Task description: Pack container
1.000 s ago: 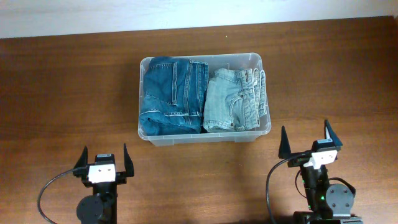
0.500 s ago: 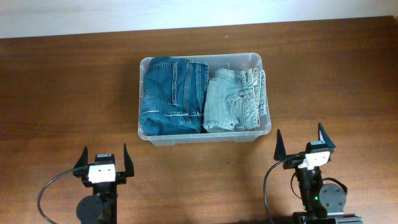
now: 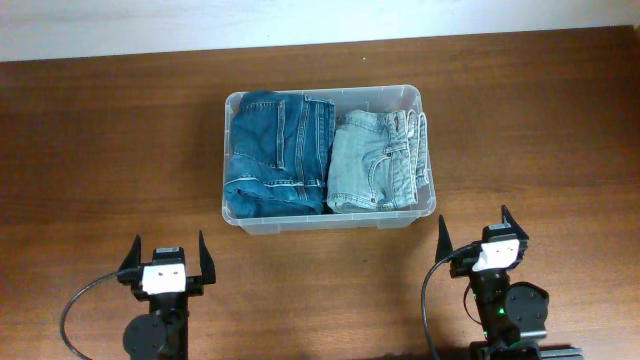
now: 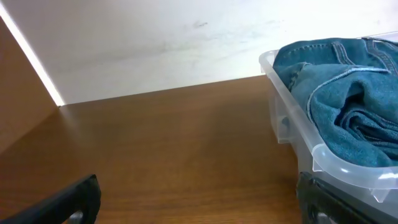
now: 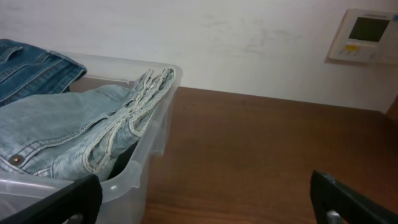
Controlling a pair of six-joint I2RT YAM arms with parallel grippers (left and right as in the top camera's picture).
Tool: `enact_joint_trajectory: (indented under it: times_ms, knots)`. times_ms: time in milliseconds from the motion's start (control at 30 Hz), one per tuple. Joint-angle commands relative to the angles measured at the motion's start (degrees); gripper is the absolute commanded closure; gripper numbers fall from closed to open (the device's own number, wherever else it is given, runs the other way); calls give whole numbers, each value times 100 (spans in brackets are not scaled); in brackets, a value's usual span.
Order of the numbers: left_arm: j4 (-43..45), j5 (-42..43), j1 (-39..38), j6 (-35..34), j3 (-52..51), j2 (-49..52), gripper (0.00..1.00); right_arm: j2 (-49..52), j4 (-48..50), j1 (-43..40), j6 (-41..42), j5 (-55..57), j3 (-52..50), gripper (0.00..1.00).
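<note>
At table (image 3: 100, 150) front, R arm (image 3: 482, 252) backed off from container (image 3: 330, 222); both jaws wide open, empty.

Your right gripper (image 3: 474, 218) is the one thing that moves. In the overhead view it slides toward 8 o'clock, drawing back and inward with its arm. It now sits at 5 o'clock from the container (image 3: 330, 222), nearer its corner.

Dark brown wooden table (image 3: 100, 130) against a plain white wall (image 3: 300, 20); 1 pale control panel (image 5: 367, 34) mounted on it.
</note>
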Motion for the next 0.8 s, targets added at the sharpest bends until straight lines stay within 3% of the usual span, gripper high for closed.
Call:
enact_joint_trajectory:
  times_ms: [0, 767]
  knots:
    - [0, -39, -33, 9, -39, -55, 0, -61, -33, 52, 46, -11, -31, 2]
    - [0, -39, -33, 9, -39, -55, 0, -61, 17, -133, 50, -531, -31, 2]
